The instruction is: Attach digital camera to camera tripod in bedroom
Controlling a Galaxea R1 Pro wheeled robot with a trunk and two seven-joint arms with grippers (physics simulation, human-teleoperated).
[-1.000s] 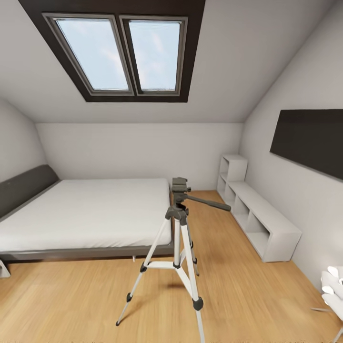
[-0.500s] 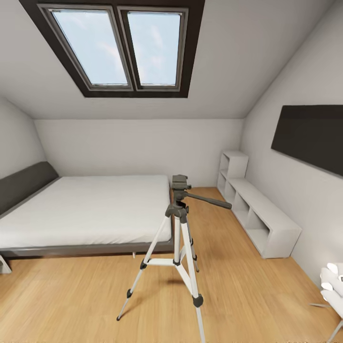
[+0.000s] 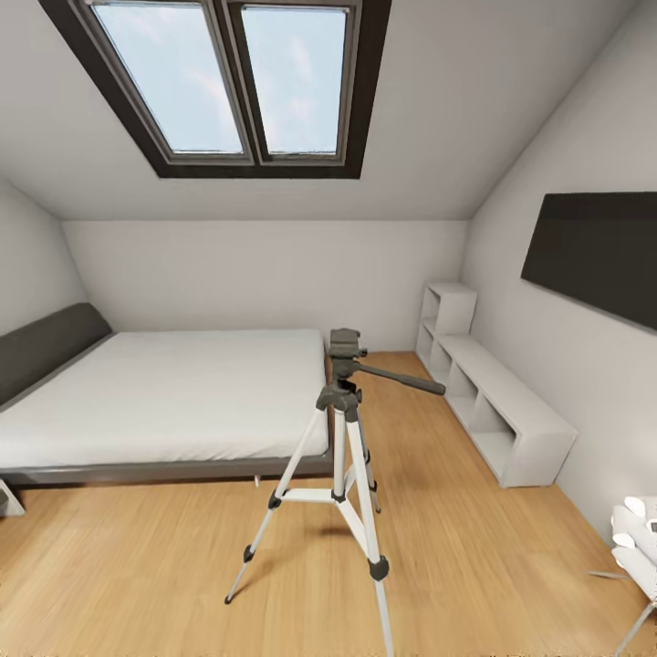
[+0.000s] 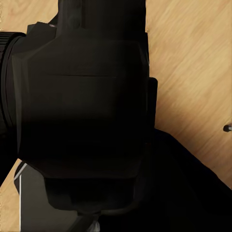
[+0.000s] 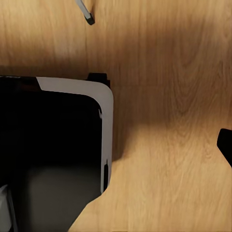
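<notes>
Camera tripod, head view: the camera tripod [image 3: 339, 456] stands on the light wood floor [image 3: 474, 566] of the bedroom, just in front of the foot corner of the bed [image 3: 164, 401]; its dark grey head is bare and its pan handle sticks out toward the white shelf unit [image 3: 497, 411] along the right wall.
Room, head view: a skylight [image 3: 246, 82] sits in the sloped ceiling, a dark panel [image 3: 593, 255] hangs on the right wall, and a white object [image 3: 639, 538] shows at the lower right edge; what it is cannot be told.
Left wrist view: the digital camera [image 4: 82, 111] looms very close to the lens, a black boxy body with its lens ring at one edge, above wood floor.
Left tool: appears to be gripping the digital camera, judging by how near and square it sits, though no fingers can be made out.
Right wrist view: wood floor, a dark panel with a pale rim that seems to be part of the robot, and a slim grey tip, perhaps a tripod foot.
Right tool: whether it is open or closed cannot be told.
Stage: approach; the camera is not yet on the tripod head.
Risk: driving in too close could clip a splayed leg and tip the tripod.
Risk: the long pan handle could catch the arm while lowering the camera.
Risk: a misaligned camera base would fail to seat on the head.
</notes>
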